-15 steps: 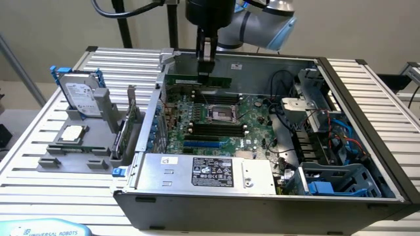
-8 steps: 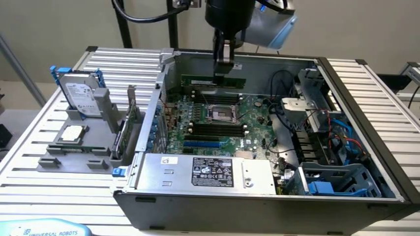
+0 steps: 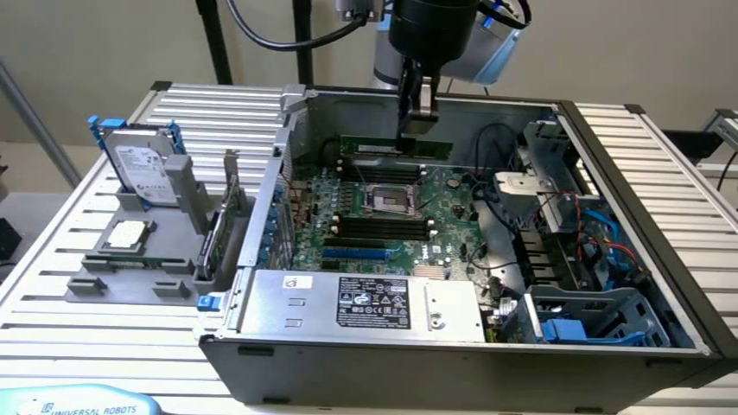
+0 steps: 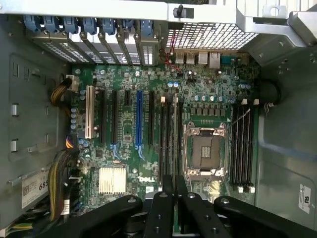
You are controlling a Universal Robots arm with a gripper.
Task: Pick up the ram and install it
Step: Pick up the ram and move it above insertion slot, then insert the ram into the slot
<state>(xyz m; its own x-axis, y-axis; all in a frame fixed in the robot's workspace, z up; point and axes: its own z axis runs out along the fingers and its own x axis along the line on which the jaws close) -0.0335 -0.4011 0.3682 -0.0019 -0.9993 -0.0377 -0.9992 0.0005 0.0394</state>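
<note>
The arm's black gripper (image 3: 413, 130) reaches down into the open grey metal computer case (image 3: 461, 367). Its jaws are closed on the top edge of the ram (image 3: 375, 146), a long, thin green circuit-board stick. The ram is level and on edge above the green motherboard (image 3: 444, 207). It lies over the near bank of black memory slots (image 3: 372, 164), on the exterior camera's side of the square metal-framed processor socket (image 3: 386, 201). Its lower edge is clear of the slots.

In the wrist view the gripper (image 4: 174, 186) has its fingertips (image 4: 167, 184) drawn close together above the motherboard (image 4: 208, 84). They are near the processor socket (image 4: 204, 151), with memory slots (image 4: 243, 144) on either side of it.

Nearer the exterior camera, a silver power supply (image 3: 369, 303) with a black label fills the case's front corner. Black, red and blue cables (image 3: 576, 229) crowd the exterior view's right of the case, close beside the board.

Outside the case, on the exterior view's left, a grey moulded tray (image 3: 86, 287) sits on the ribbed aluminium table (image 3: 69, 341). It carries:
- an upright silver hard drive (image 3: 144, 169) in a blue frame
- a square silver processor chip (image 3: 127, 233)
- a green expansion card (image 3: 225, 220) standing on edge
</note>
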